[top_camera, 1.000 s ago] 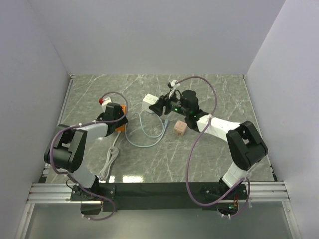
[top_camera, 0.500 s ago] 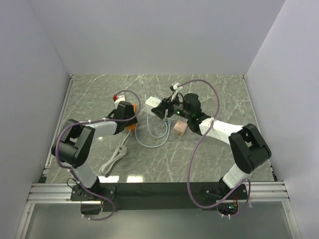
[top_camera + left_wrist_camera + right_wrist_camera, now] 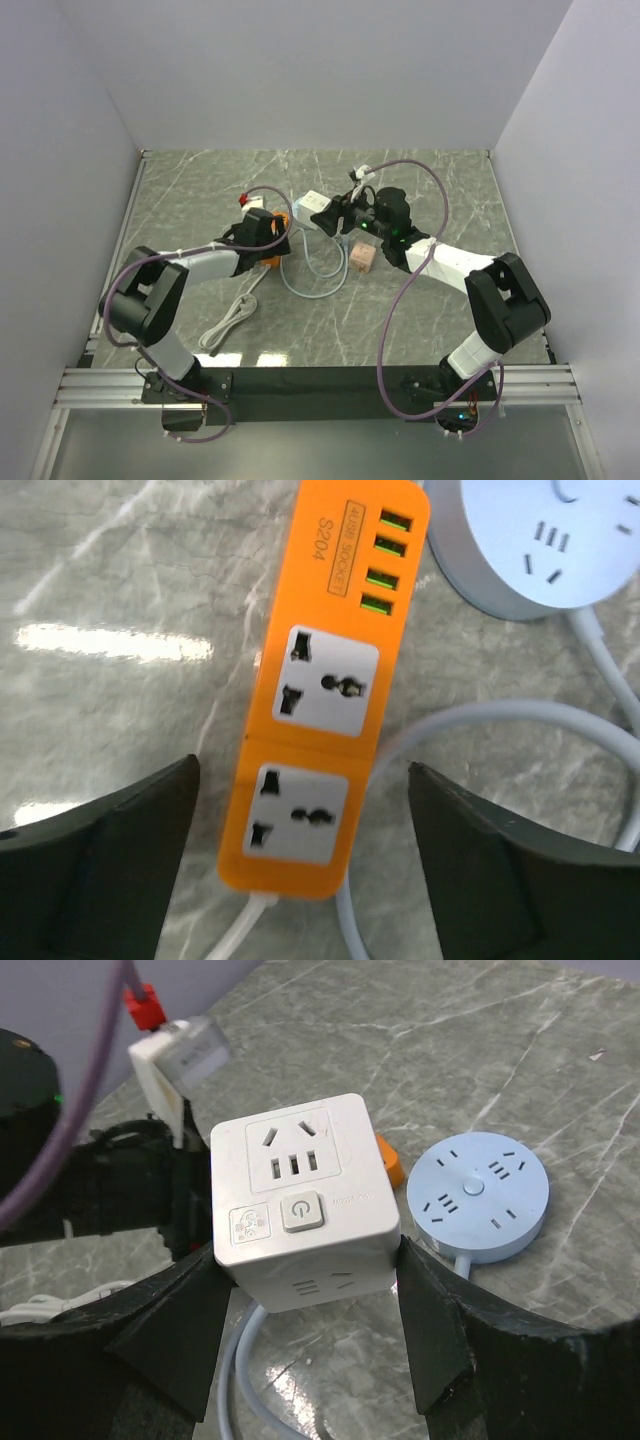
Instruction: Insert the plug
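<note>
Left wrist: orange rectangular power strip [image 3: 320,710] lies between spread left jaws; right jaws pinch white cube socket [image 3: 305,1195], cable cropped

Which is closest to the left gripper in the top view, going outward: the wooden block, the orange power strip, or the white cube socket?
1. The orange power strip: directly under the left gripper, between its open fingers.
2. The white cube socket: just beyond, toward the back, clamped in the right gripper.
3. The wooden block: farthest, over on the right arm's side.
</note>
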You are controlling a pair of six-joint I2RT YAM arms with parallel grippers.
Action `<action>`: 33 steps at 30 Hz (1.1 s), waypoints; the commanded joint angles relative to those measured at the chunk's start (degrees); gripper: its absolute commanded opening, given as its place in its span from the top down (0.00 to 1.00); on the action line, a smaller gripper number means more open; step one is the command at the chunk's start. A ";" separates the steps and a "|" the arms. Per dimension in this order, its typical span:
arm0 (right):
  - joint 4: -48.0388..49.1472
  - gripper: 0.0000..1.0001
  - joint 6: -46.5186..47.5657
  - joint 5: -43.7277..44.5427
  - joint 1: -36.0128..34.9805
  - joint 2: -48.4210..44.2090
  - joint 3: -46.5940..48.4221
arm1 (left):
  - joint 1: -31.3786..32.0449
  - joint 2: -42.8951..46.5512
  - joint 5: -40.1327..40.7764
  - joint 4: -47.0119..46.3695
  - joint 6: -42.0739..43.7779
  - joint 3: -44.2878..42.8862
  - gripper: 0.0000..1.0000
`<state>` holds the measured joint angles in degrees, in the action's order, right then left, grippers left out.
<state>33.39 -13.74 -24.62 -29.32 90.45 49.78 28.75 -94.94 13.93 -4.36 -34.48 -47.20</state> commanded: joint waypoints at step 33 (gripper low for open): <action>3.97 0.99 7.94 -16.07 -9.09 11.40 13.23 | -9.33 41.23 2.41 8.31 -5.07 12.04 0.02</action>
<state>34.50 -5.28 -38.00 -38.30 99.63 59.99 19.81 -54.96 17.19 4.58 -38.72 -35.79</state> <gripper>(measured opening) 0.696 0.980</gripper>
